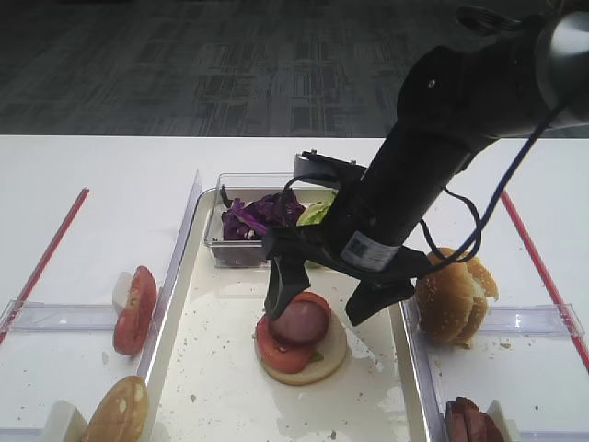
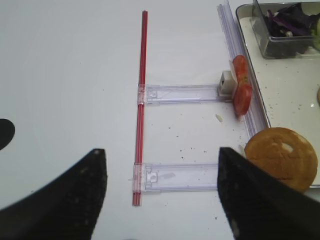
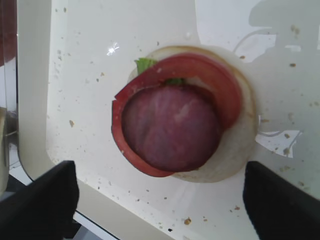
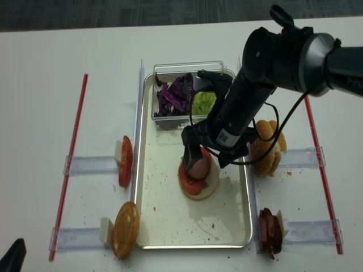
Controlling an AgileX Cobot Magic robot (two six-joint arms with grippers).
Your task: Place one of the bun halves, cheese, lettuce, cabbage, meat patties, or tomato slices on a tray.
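Note:
On the cream tray point(image 1: 221, 368) lies a stack: a bun half point(image 1: 329, 364) cut face up, a bit of lettuce point(image 3: 145, 64), two tomato slices point(image 1: 276, 354) and a meat patty point(image 1: 299, 320) on top. My right gripper point(image 1: 320, 308) hangs just over this stack, open, one finger on each side and nothing between them. In the right wrist view the patty point(image 3: 170, 127) lies free on the tomato slices point(image 3: 215, 80), beyond the wide-open gripper point(image 3: 160, 200). My left gripper point(image 2: 162, 195) stands open above bare table left of the tray, holding nothing.
A clear box at the tray's far end holds purple cabbage point(image 1: 258, 216) and lettuce point(image 1: 316, 214). Left of the tray stand tomato slices point(image 1: 135, 308) and a bun half point(image 1: 120, 412). To the right are bun halves point(image 1: 451, 295) and meat patties point(image 1: 469, 422). Red strips point(image 1: 46, 258) edge the work area.

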